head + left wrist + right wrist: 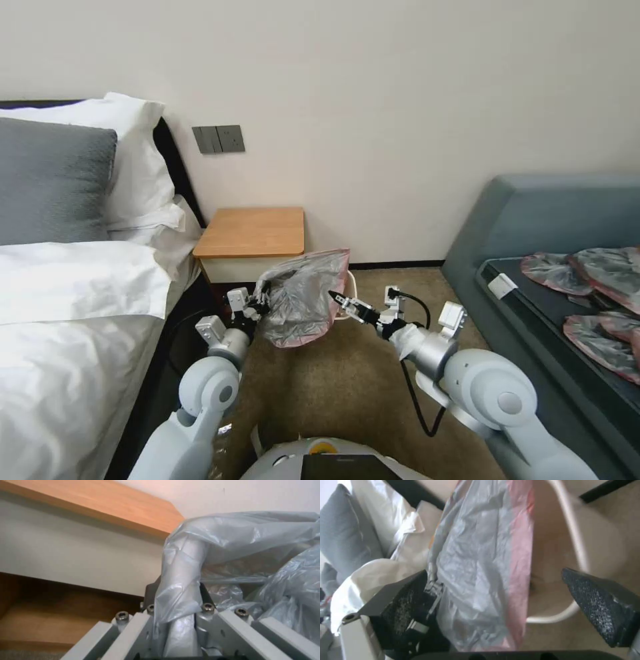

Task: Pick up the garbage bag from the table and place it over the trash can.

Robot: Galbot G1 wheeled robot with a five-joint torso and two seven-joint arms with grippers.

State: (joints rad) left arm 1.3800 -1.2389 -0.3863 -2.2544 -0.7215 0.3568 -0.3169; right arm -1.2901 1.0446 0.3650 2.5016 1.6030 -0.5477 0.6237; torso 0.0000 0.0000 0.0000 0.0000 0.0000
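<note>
In the head view you see the garbage bag (303, 297) already off the nightstand (252, 231), whose top is bare, and lying over the left part of the trash can, between the two arms. The left gripper (261, 305) is at the bag's left edge and the right gripper (341, 301) is at its right edge, near the pinkish-red rim. Behind the bag you see only a small piece of the cream trash can (348, 303), standing on the carpet just beside the nightstand. Several flatter bags (587, 280) lie on the grey sofa at the right, well apart from the work. In the left wrist view the left gripper (186, 620) has its jaws together on a bunched fold of the garbage bag (233, 545), and the nightstand (110, 507) with its white drawer front is close behind. In the right wrist view the right gripper (506, 597) has its jaws apart, one on each side of the garbage bag (480, 565); the plastic and its red rim hang between them, not pinched. Below you look into the open trash can (578, 555). So I judge that the pick-up is done and the bag is already over the left part of the can's rim, but not yet pulled over the right part.
</note>
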